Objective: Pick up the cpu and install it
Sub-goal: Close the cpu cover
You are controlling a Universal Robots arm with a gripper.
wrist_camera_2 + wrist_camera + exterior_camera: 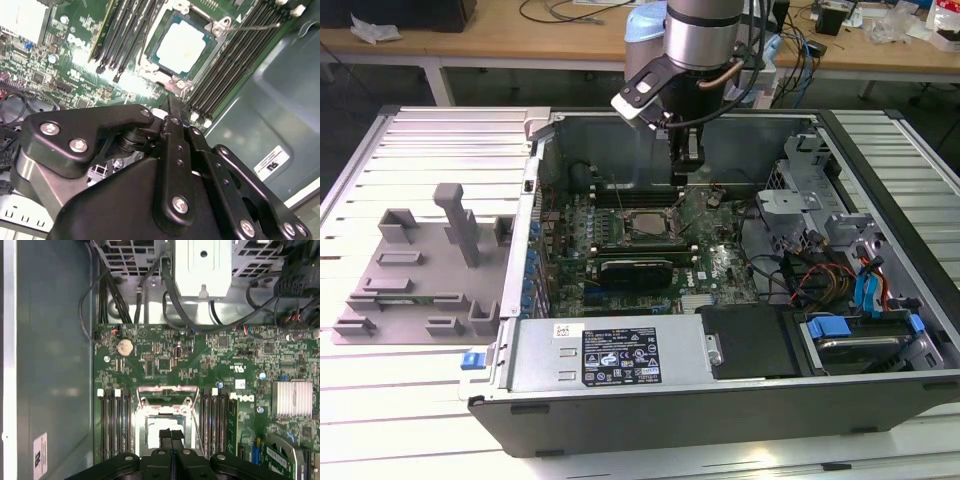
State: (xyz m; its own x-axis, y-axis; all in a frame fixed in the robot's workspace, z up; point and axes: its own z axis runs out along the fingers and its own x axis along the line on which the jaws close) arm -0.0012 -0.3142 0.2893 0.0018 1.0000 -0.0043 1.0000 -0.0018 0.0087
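The arm (pixel 701 38) points its hand (pixel 685 176) straight down, fingers (pixel 165 436) pressed together.

cpu (pixel 151 436) partly behind the jaws

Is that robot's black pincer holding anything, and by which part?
Nothing: the black pincer is shut and empty; the silvery-white square cpu chip lies in its socket.

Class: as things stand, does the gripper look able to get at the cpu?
Probably yes: the gripper hangs close by the cpu, whose silvery top lies bare, with nothing between them.
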